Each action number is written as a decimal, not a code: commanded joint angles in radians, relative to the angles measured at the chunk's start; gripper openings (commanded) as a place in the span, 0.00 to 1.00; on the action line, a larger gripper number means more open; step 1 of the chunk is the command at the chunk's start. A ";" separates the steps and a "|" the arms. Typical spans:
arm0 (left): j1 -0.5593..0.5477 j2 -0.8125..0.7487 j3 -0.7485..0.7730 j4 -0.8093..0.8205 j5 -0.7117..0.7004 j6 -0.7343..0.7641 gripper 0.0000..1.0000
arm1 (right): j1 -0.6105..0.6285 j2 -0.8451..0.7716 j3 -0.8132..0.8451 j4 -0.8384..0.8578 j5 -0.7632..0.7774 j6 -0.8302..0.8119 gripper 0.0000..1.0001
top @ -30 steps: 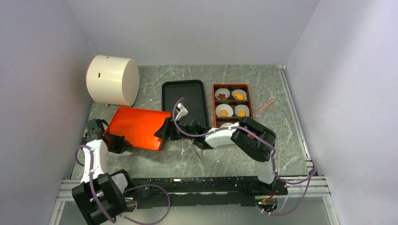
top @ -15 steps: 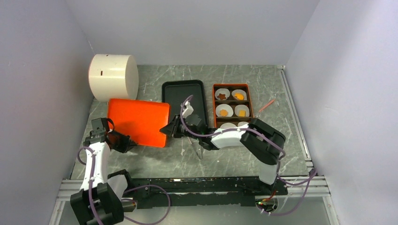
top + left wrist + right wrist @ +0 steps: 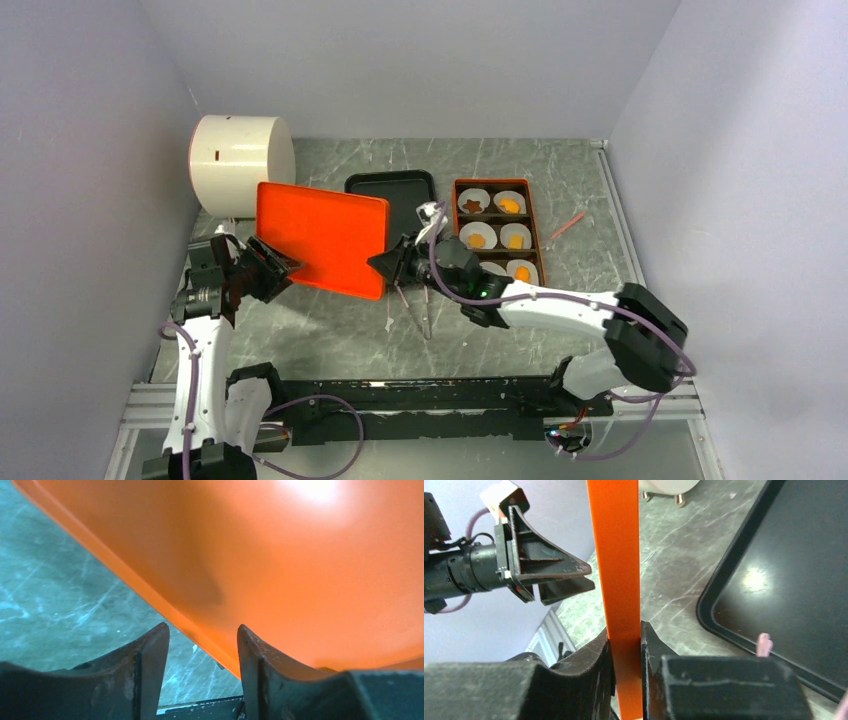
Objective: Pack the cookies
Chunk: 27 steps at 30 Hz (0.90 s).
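Right pincer (image 3: 386, 266) is pinching the orange lid (image 3: 322, 235) at its right edge. In the right wrist view both fingers (image 3: 599, 655) are pressing flat on the lid, which shows edge-on and upright.

Left pincer (image 3: 274, 268) is sitting spread at the lid's near-left corner. In the left wrist view the lid's edge is crossing just beyond the gap between the fingertips (image 3: 155, 645), and from the right wrist view they are not touching it.

The lid is hanging tilted above the bench (image 3: 330, 330), covering the left part of the black tray (image 3: 408, 186). White cylinder (image 3: 240, 165) is lying on its side at far left, behind the lid.

The cookies (image 3: 478, 240) are sitting in the brown box (image 3: 494, 182), right of the tray, one per white paper cup (image 3: 521, 198). Five are showing: a dark one far-left, the rest orange. The right arm is partly hiding the near-left cup, so I can't tell what's in it.
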 commanded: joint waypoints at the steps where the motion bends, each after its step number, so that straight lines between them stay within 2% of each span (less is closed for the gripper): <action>1: -0.028 -0.027 0.084 0.040 0.086 0.058 0.62 | 0.005 -0.171 -0.010 -0.072 0.118 -0.155 0.00; 6: -0.070 -0.035 0.187 -0.009 0.070 0.115 0.74 | 0.004 -0.295 0.013 -0.214 0.202 -0.284 0.00; 12: -0.111 -0.025 0.296 -0.042 0.091 0.150 0.78 | 0.006 -0.424 0.067 -0.292 0.258 -0.492 0.00; 19: -0.112 -0.019 0.303 0.032 0.195 0.101 0.78 | 0.006 -0.461 0.115 -0.302 0.207 -0.829 0.00; 22: -0.112 -0.020 0.303 0.067 0.204 0.073 0.81 | 0.006 -0.466 0.114 -0.282 0.206 -0.942 0.00; 27: -0.112 -0.011 0.304 0.114 0.218 0.013 0.86 | 0.022 -0.500 0.055 -0.166 0.185 -1.175 0.00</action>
